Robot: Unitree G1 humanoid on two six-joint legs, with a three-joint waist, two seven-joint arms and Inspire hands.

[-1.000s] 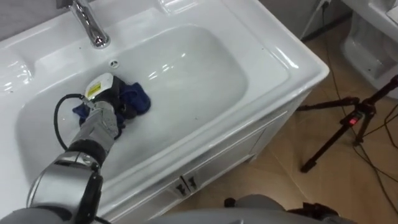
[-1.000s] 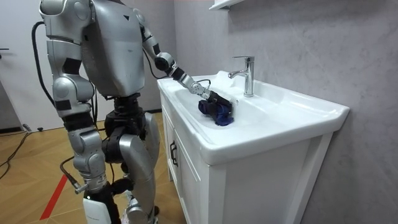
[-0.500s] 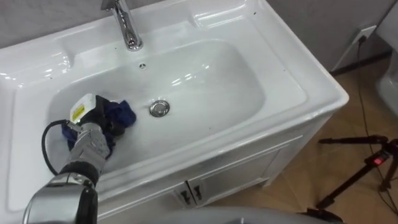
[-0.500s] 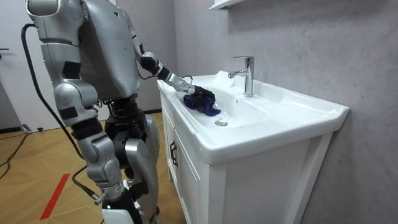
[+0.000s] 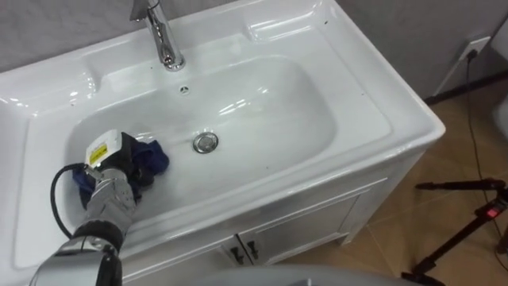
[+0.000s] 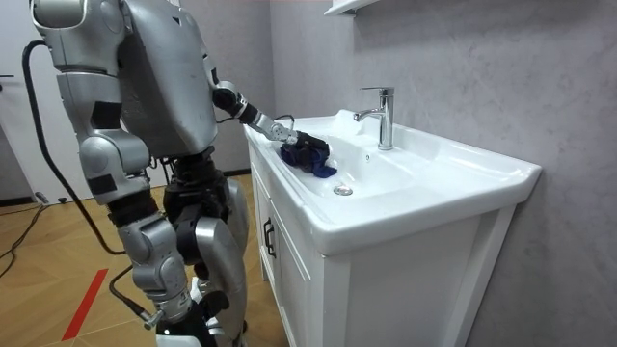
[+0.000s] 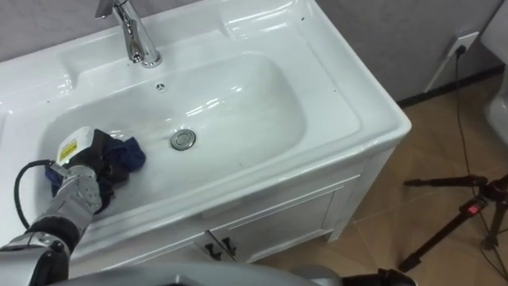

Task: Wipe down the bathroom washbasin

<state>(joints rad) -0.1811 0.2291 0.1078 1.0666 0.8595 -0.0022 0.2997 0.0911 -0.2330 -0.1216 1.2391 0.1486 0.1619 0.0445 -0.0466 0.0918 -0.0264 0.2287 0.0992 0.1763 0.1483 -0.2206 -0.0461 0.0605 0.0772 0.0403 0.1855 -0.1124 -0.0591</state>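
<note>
White cabinet (image 6: 289, 260) is being faced by the standing robot, and a white basin (image 5: 349, 87) is being carried on top of it. A chrome tap (image 5: 163, 40) is being borne on the basin's back rim. By the left hand (image 5: 111, 195), fingers curled tight, a blue cloth (image 5: 151, 159) is being pressed on the bowl's left slope, near the drain (image 5: 205, 142).

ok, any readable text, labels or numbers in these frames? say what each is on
Yellow label on the back of the left hand, which grips the blue cloth in the basin: print too small to read.
No other text can be made out.
</note>
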